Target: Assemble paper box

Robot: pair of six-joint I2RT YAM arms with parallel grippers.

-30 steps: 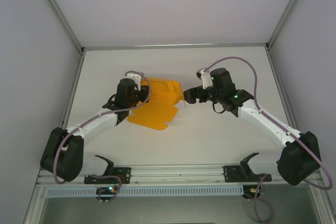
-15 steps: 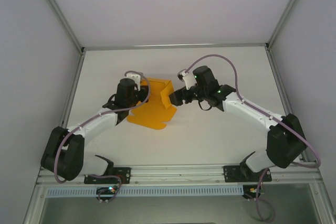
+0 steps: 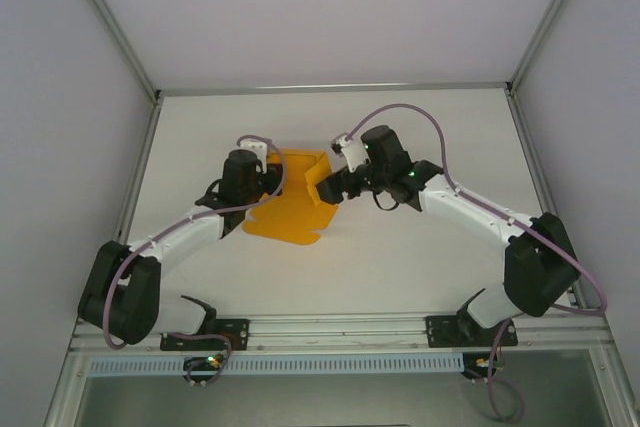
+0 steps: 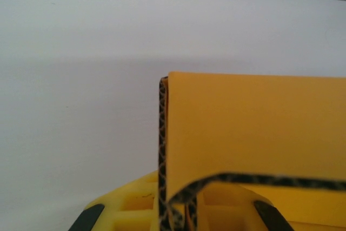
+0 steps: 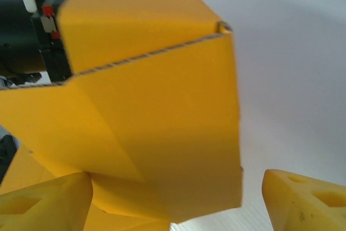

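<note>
Now the paper box (image 3: 292,202), half folded, lies left of the middle of the table (image 3: 420,257), its left wall pinched in the closed left gripper (image 3: 264,181). The right gripper (image 3: 325,187) has swung in from the right. Its jaws stand wide around the raised right flap, gripping nothing, so that flap looks next to be folded.

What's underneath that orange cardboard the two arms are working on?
The paper box lies partly flat on the white table, with its right flaps folded up. Whatever is beneath the flat part is covered by the card itself.
</note>
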